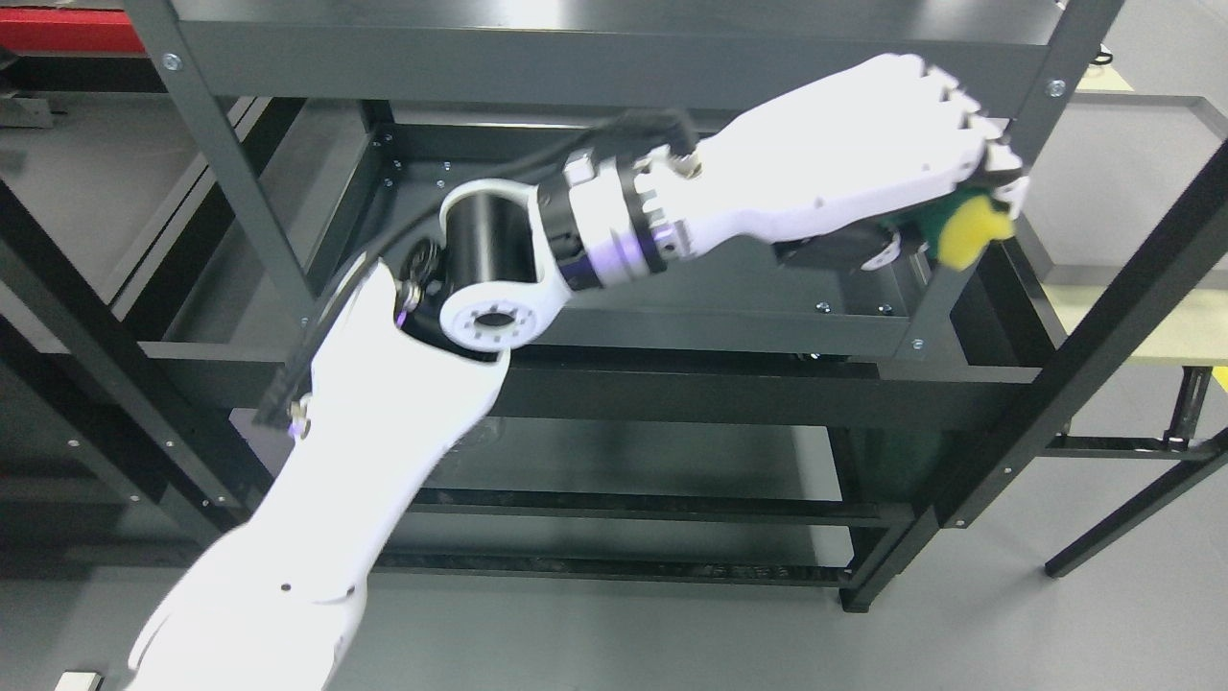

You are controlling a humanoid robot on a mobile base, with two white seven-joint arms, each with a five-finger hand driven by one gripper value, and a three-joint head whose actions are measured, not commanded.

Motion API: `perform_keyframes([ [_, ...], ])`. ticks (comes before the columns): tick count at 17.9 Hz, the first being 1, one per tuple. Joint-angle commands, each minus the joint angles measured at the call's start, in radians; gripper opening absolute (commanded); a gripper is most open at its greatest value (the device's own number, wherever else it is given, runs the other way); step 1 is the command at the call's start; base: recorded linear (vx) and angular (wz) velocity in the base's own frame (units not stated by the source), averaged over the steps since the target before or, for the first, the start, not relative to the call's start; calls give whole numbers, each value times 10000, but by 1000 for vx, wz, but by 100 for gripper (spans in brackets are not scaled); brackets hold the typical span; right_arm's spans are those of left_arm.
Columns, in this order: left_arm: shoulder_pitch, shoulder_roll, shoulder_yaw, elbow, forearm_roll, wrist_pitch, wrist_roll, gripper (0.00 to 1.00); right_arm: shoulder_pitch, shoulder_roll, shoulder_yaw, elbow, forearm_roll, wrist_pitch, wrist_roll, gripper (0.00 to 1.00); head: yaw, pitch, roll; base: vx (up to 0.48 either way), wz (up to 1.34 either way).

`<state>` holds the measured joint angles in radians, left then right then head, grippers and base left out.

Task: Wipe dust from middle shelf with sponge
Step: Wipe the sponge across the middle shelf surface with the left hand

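My left arm comes up from the lower left and reaches across the dark metal shelf rack. Its white left hand is curled around a yellow and green sponge at the rack's right front post. The sponge pokes out below the fingertips, just past the right end of the middle shelf. The hand and forearm hide much of that shelf's surface. The right arm is out of the picture.
The rack's top shelf spans the upper edge, and a lower shelf lies beneath. A slanted dark post runs down the right side. A pale table stands at the far right. Grey floor shows below.
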<state>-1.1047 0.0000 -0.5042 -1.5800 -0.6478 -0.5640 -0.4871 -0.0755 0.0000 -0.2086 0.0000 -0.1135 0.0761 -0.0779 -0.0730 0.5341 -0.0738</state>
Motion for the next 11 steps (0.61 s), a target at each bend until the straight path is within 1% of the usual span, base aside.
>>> perform_keyframes([
  [1, -1731, 175, -39, 1914, -3793, -1518, 38, 3, 4, -175, 0, -174, 0, 6, 43, 100, 0, 0, 0, 0, 120],
  [2, -1685, 175, 299, 2130, -4377, -1964, 84, 3, 4, -175, 0, -174, 0, 6, 43, 100, 0, 0, 0, 1, 154],
  [3, -1639, 175, 591, 2224, -4732, -2196, 161, 3, 4, -175, 0, -174, 0, 6, 43, 100, 0, 0, 0, 1, 154],
  [4, -1563, 175, 745, 2285, -4902, -2214, 313, 3, 4, -175, 0, -174, 0, 6, 43, 100, 0, 0, 0, 6, 140],
  [7, -1088, 175, 915, 2210, -4935, -2214, 422, 3, 4, -175, 0, -174, 0, 6, 43, 100, 0, 0, 0, 6, 118],
  [11, -582, 306, 2170, 1674, -4828, -2214, 377, 2, 4, -175, 0, -174, 0, 6, 43, 100, 0, 0, 0, 1, 15],
])
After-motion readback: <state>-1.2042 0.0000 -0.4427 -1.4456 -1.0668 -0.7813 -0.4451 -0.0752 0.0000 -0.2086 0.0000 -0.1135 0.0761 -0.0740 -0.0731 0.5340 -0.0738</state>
